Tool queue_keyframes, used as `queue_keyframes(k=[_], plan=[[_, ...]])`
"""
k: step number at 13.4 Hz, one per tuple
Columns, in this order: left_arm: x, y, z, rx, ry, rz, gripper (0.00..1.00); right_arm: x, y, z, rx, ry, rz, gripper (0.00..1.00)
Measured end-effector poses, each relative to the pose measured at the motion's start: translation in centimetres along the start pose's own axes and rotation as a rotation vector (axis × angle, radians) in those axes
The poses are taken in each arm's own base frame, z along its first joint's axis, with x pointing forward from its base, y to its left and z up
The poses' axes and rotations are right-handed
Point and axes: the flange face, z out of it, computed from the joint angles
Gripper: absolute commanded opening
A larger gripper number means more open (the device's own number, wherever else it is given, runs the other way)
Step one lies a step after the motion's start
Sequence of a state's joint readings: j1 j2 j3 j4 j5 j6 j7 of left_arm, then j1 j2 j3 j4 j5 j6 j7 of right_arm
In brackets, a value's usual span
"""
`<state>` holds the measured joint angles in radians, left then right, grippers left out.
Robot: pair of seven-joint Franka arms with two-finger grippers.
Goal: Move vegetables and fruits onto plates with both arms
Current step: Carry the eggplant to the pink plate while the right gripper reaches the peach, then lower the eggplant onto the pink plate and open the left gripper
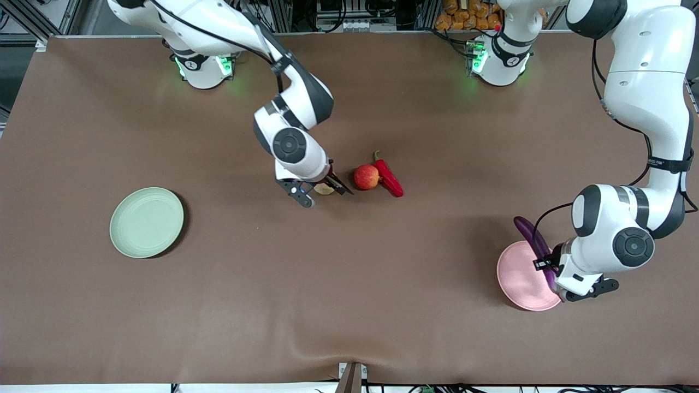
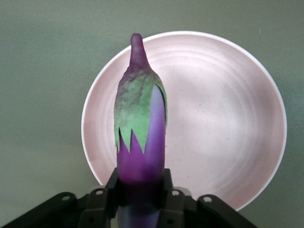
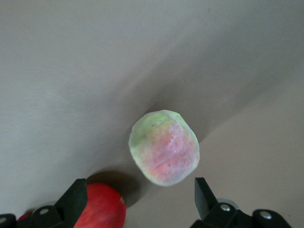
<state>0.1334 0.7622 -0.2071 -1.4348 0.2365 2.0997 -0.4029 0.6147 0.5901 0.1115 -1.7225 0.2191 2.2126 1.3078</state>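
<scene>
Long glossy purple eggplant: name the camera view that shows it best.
The left wrist view: the long glossy purple eggplant shows clearly, clamped in the left gripper over the pale pink plate. The front view shows only part, beside the arm. The right wrist view shows none.

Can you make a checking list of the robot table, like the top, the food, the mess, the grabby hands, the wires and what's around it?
Surface: brown table, slightly rippled at its edge nearest the front camera.
Job's things: eggplant held over pink plate; green plate bare; apple touching chili; green-yellow fruit beside apple.
Clutter: nothing seen.
Grippers: left gripper shut on eggplant; right gripper open above green-yellow fruit.
Cables: black, along both arms.
Surroundings: metal frames, orange items.
</scene>
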Motion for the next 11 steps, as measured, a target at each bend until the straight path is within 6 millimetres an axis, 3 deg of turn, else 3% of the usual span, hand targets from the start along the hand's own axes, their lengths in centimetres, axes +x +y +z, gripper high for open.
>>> queue_keyframes(k=[2,5,7,8,11], plan=[[0.0,0.0,-0.1,-0.001,0.002,0.0,1.0,0.6,0.4,1.7,-0.028,-0.003,0.01,1.0],[-0.1,0.7,-0.9,-0.01,0.008,0.004,1.0,1.1,1.0,2.7,-0.05,-0.003,0.019,1.0],[-1.2,2.9,-2.1,-0.022,-0.021,-0.014,1.0,1.3,1.3,3.0,-0.059,0.001,0.02,0.38],[-2.1,4.9,-2.9,-0.035,-0.034,-0.036,1.0,1.6,1.4,3.1,-0.057,0.006,0.021,0.01],[-5.9,12.7,-4.6,-0.081,-0.062,-0.142,1.0,2.0,1.3,2.9,-0.047,0.012,0.026,0.0]])
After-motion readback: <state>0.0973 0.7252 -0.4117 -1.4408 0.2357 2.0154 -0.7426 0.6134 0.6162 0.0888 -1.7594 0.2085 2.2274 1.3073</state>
